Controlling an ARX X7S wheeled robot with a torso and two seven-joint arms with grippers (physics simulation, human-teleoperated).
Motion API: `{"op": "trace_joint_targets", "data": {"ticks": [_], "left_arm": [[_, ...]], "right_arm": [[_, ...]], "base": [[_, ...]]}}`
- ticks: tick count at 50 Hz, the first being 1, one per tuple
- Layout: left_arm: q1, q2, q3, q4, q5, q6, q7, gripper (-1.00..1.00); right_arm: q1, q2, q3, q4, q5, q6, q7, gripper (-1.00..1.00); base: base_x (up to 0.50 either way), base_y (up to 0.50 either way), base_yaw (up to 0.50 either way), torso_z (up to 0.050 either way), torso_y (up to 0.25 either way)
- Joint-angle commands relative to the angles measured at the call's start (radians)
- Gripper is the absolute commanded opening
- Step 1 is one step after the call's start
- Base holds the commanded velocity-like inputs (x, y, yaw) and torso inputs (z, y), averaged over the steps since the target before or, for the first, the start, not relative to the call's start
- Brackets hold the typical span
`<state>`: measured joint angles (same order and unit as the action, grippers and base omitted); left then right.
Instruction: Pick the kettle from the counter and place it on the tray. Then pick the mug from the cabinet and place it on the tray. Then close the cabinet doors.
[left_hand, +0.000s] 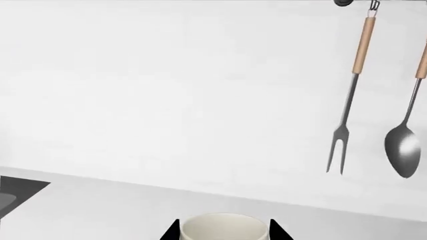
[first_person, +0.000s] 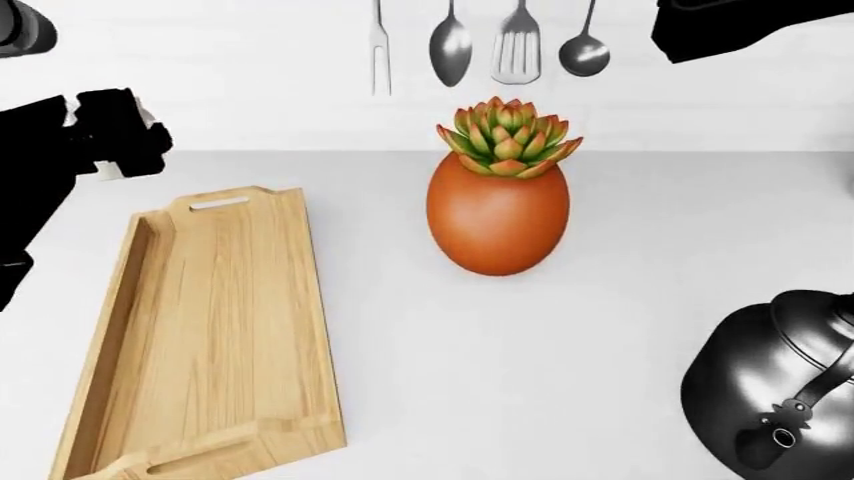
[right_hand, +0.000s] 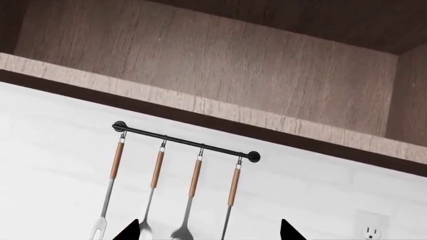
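I read no writing anywhere. Left wrist: my left hand (left_hand: 225, 234) is clamped on the mug (left_hand: 223, 231), above the counter (left_hand: 133, 205). Head: the tray (first_person: 220, 330) sits left, the kettle (first_person: 781, 395) near right on the counter. Right wrist: only here, the open cabinet (right_hand: 220, 65); right hand (right_hand: 210, 231) fingers apart, well away from the kettle.

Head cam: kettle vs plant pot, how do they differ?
The kettle is glossy dark metal; the plant pot is matte orange. The kettle sits at the view's lower right, partly cut off by the frame; the pot stands whole, mid-counter, near the wall. The kettle carries a handle fitting on its side; the pot holds a succulent on top. Both have rounded bodies, rest on the white counter, and sit outside the tray.
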<state>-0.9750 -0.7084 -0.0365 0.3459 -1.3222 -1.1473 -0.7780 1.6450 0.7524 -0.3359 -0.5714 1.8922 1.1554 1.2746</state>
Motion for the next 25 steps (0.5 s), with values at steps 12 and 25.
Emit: {"op": "trace_joint_targets", "data": {"ticks": [12, 25], "left_arm": [[0.067, 0.056, 0.113, -0.074, 0.184, 0.104, 0.113, -1.00], [0.103, 0.053, 0.120, -0.075, 0.194, 0.121, 0.125, -1.00]], "right_arm": [[-0.018, 0.007, -0.004, -0.009, -0.013, -0.016, -0.010, 1.00], [-0.017, 0.004, -0.012, -0.007, -0.017, -0.023, -0.012, 1.00]], "base": [[0.00, 0.00, 0.00, 0.001, 0.001], [0.00, 0.00, 0.00, 0.000, 0.001]]}}
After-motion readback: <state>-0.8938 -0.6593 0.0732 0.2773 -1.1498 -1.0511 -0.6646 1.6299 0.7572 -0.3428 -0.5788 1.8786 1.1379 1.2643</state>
